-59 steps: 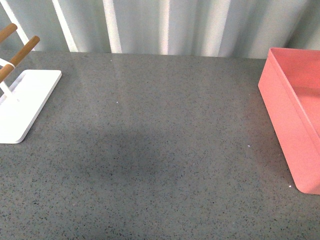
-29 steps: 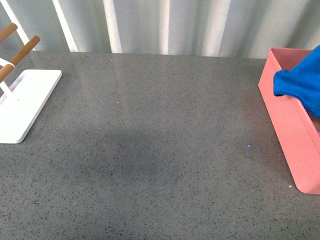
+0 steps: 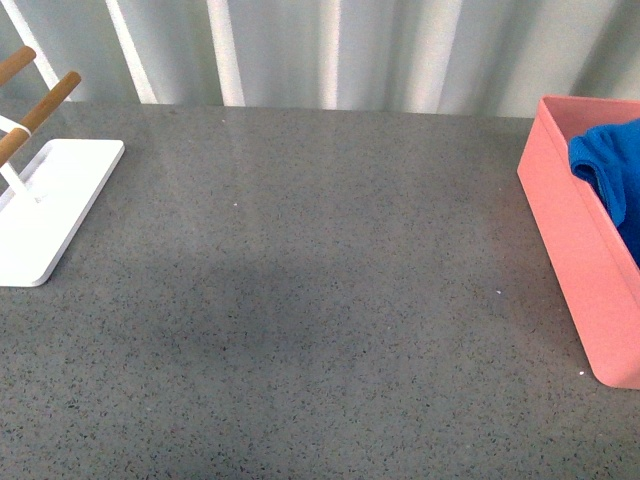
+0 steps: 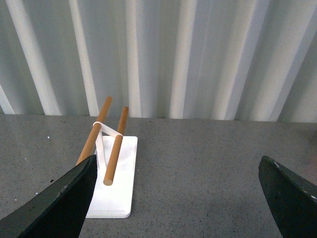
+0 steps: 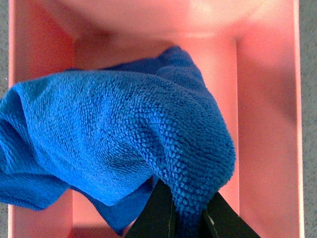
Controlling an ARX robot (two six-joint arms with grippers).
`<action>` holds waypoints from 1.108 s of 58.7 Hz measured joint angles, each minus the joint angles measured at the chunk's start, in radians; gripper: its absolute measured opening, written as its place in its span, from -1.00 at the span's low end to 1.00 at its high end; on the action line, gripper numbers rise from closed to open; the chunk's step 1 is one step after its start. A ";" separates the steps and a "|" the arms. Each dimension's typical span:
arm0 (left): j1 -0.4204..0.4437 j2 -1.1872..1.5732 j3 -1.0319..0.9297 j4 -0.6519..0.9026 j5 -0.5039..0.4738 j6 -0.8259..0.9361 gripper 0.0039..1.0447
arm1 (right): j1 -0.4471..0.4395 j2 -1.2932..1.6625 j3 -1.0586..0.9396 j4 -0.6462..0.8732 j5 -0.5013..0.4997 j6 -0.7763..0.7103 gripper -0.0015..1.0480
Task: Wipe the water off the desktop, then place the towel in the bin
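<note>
Two dark fingers (image 5: 159,208) of the right end effector (image 5: 190,220) are pressed together on a fold of the towel (image 5: 114,134), pinching the bright blue cloth between them. The right wrist view looks straight down into the bin (image 5: 267,124), and the towel hangs bunched within its salmon-pink walls, covering most of the opening. One loose flap reaches toward a side wall. Whether the lowest folds touch the bin floor is hard to tell, since the cloth hides what lies under it.

From the front, the bin (image 3: 575,260) stands at the far right of the counter (image 3: 320,300), partly cut off by the frame edge. The towel (image 3: 610,170) shows as a blue mound inside it, rising about level with the rim. The speckled grey counter stretches wide between the bin and a flat white stand (image 3: 50,205) at the far left, well apart from the bin. Wooden pegs (image 3: 45,105) slant up from that stand. A soft shadow lies across the middle of the counter.

The left end effector (image 4: 178,158) is spread wide with nothing between its fingers. Its camera looks across the counter (image 4: 208,168) at the stand (image 4: 124,168), the pegs (image 4: 115,148) and a ribbed pale wall (image 4: 163,54) behind.
</note>
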 joint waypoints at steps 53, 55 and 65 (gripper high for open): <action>0.000 0.000 0.000 0.000 0.000 0.000 0.88 | -0.005 0.006 -0.019 -0.006 -0.027 0.070 0.87; 0.000 0.000 0.000 0.000 0.000 0.000 0.88 | -0.003 0.006 -0.014 -0.021 -0.051 0.089 0.87; 0.000 0.000 0.000 0.000 0.000 0.000 0.88 | 0.005 0.002 0.000 -0.087 -0.175 0.145 0.87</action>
